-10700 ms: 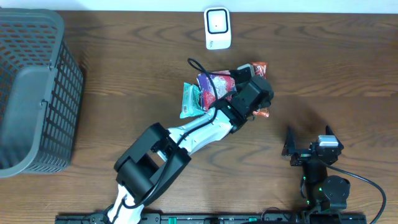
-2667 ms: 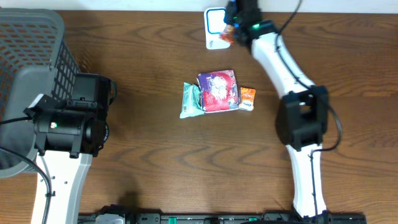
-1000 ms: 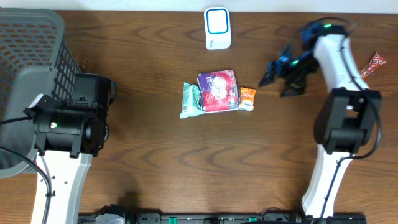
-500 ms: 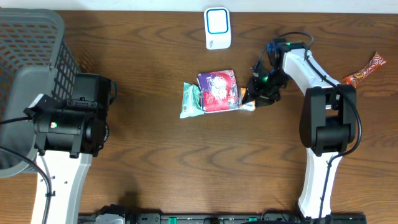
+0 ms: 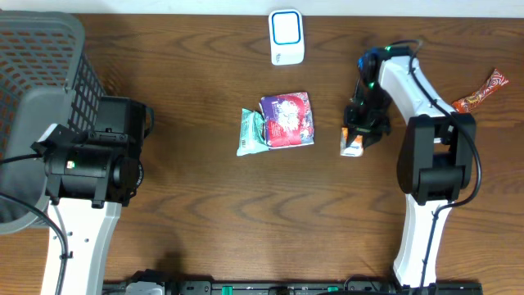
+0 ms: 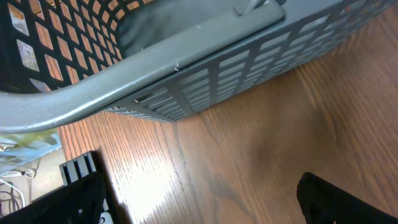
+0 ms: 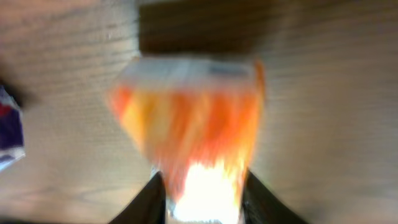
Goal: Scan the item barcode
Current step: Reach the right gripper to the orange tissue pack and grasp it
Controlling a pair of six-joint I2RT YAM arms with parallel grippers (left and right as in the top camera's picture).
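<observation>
While the left end effector (image 6: 205, 200) sits spread wide beside the grey basket (image 6: 205, 74), the right end effector (image 7: 205, 204) pinches the orange packet (image 7: 193, 118) by one end (blurred in the wrist view). The packet is over the tabletop (image 5: 205, 205), right of the packet pile (image 5: 278, 121) and well apart from the white scanner (image 5: 286, 37).

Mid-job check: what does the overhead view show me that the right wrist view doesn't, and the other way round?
Overhead only: the scanner, the basket, the teal packet and a red wrapper lying far right. Right wrist only: a blurred close-up of the right gripper clamped on the orange packet at its near end. Both: that orange packet, an edge of the purple packet, and the wooden table.
</observation>
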